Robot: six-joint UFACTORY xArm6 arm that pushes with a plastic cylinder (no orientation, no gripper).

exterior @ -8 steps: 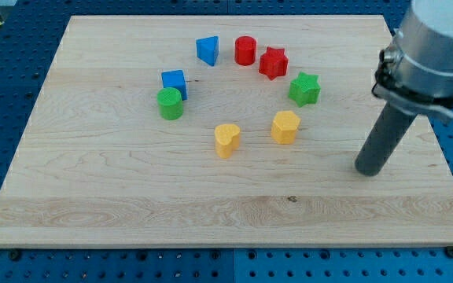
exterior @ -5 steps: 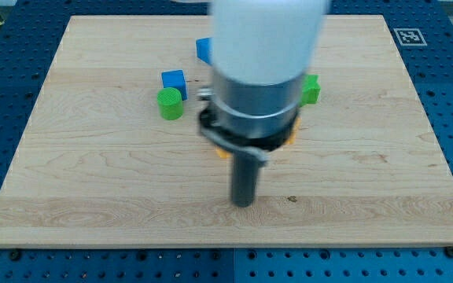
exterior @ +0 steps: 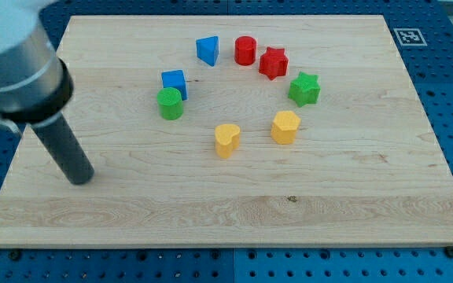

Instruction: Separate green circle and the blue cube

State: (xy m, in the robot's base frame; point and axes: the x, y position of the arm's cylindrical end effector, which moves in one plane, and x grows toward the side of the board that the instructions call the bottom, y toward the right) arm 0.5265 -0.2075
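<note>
The green circle [exterior: 170, 104] stands on the wooden board [exterior: 352, 204] left of centre. The blue cube [exterior: 174, 82] touches it just above and slightly to the right. My tip [exterior: 81, 178] rests on the board at the view's left, well below and left of the green circle, apart from every block. The rod leans up to the arm body at the upper left corner.
A blue triangular block [exterior: 207, 49], a red cylinder [exterior: 245, 50] and a red star [exterior: 273, 63] lie near the top. A green star [exterior: 304, 89] is at the right. A yellow heart [exterior: 226, 141] and a yellow hexagon [exterior: 285, 126] lie lower centre.
My tip has swept from the board's right side across the lower middle to the left side. No block has moved.
</note>
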